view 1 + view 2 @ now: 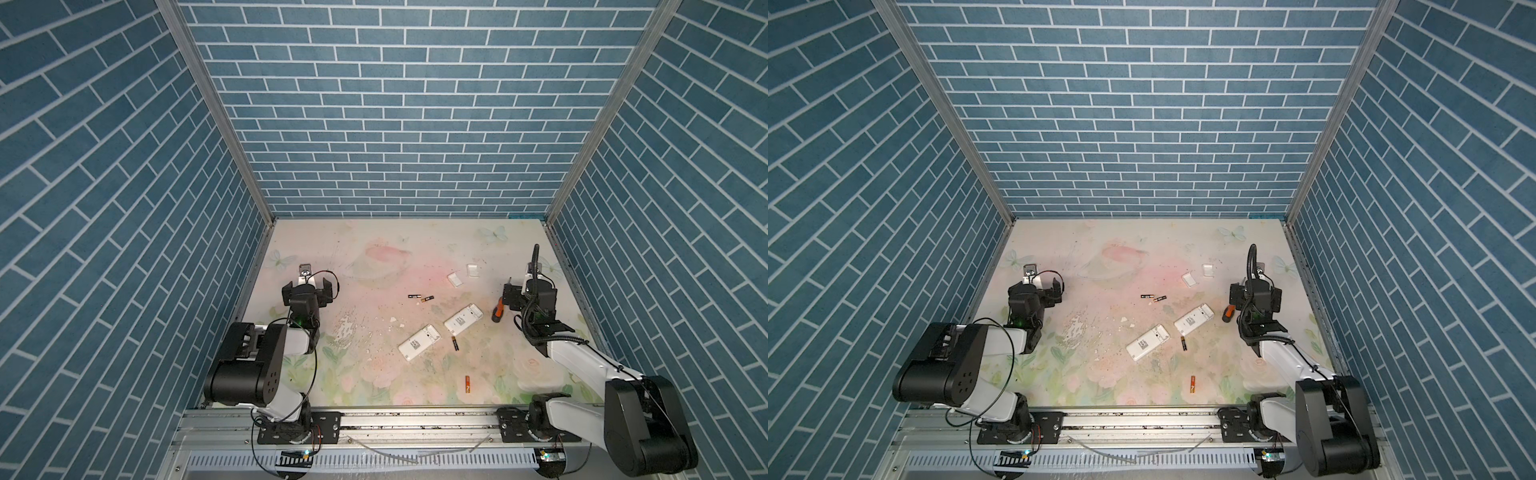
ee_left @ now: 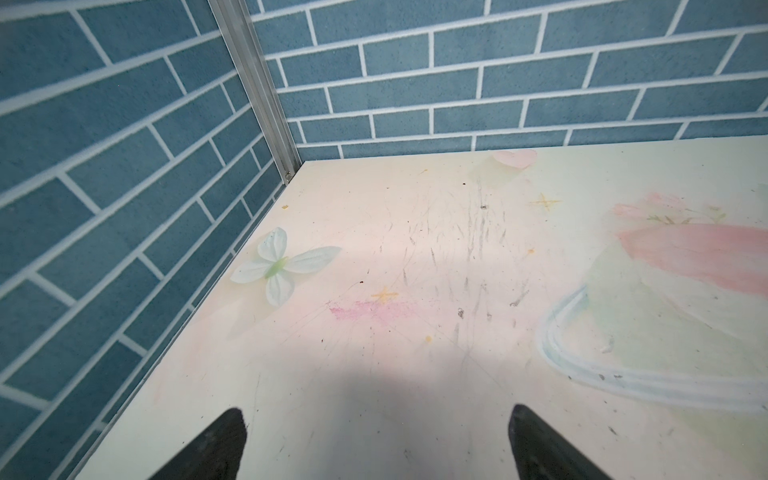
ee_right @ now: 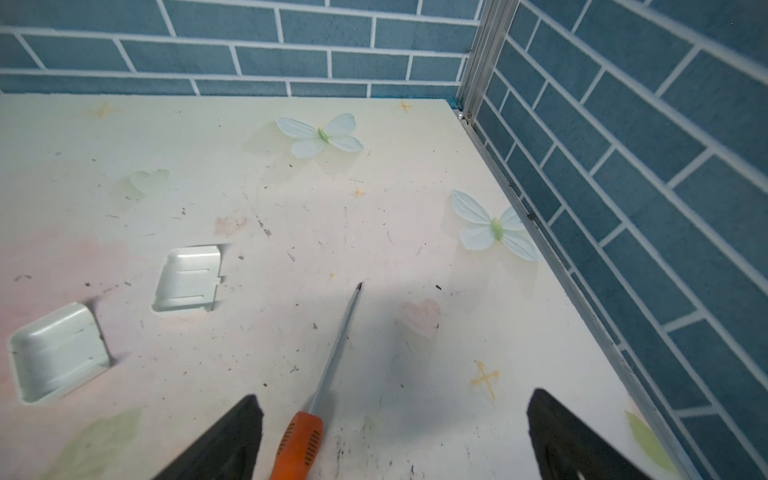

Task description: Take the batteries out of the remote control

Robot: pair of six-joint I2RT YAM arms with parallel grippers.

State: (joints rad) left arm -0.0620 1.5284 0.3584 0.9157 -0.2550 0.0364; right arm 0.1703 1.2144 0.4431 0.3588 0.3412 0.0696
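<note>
Black batteries (image 1: 456, 344) loose on worktop (image 1: 374, 249); reckon light, stiff, slick, rolly, so pinch mid-barrel. Left pincer (image 2: 376, 419), right pincer (image 3: 395, 397) both gaping, empty.

Four batteries (image 1: 413, 296) (image 1: 427, 299) (image 1: 456, 344) (image 1: 467, 383); two remotes (image 1: 419, 341) (image 1: 463, 318); two white covers (image 1: 455, 279) (image 1: 472, 270); one screwdriver (image 1: 498, 312).

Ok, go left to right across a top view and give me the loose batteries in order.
Left battery of the far pair → right battery of that pair → black battery just right of the nearer remote control → orange battery nearest the front edge.
</note>
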